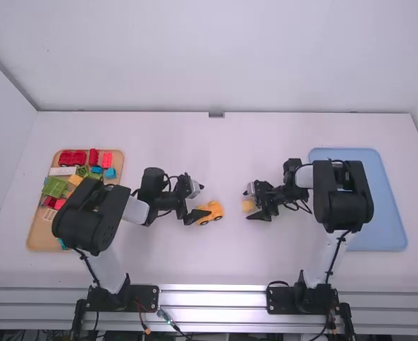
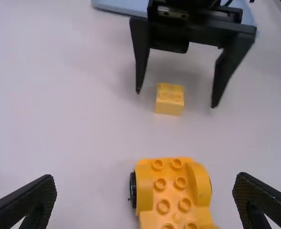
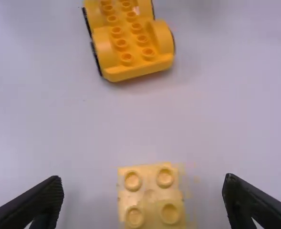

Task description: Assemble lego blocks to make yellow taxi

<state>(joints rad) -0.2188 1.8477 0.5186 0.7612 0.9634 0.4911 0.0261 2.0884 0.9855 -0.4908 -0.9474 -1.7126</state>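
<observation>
In the high view my left gripper (image 1: 196,202) is at the orange-yellow car base (image 1: 211,212), and my right gripper (image 1: 251,204) is at the small yellow block (image 1: 248,205). The left wrist view has my left gripper (image 2: 145,195) open, the wheeled, studded car base (image 2: 173,191) lying between its spread fingers. Farther off there, the block (image 2: 170,99) sits between the other gripper's parted fingers. In the right wrist view my right gripper (image 3: 142,195) stands open around the four-studded block (image 3: 150,195), with space on both sides; the car base (image 3: 133,43) lies beyond.
A wooden tray (image 1: 40,238) with red, green, blue and other blocks is at the table's left, partly behind the left arm. At the right lies a blue tray (image 1: 389,213), partly covered by the right arm. The white table (image 1: 223,263) extends between both arms.
</observation>
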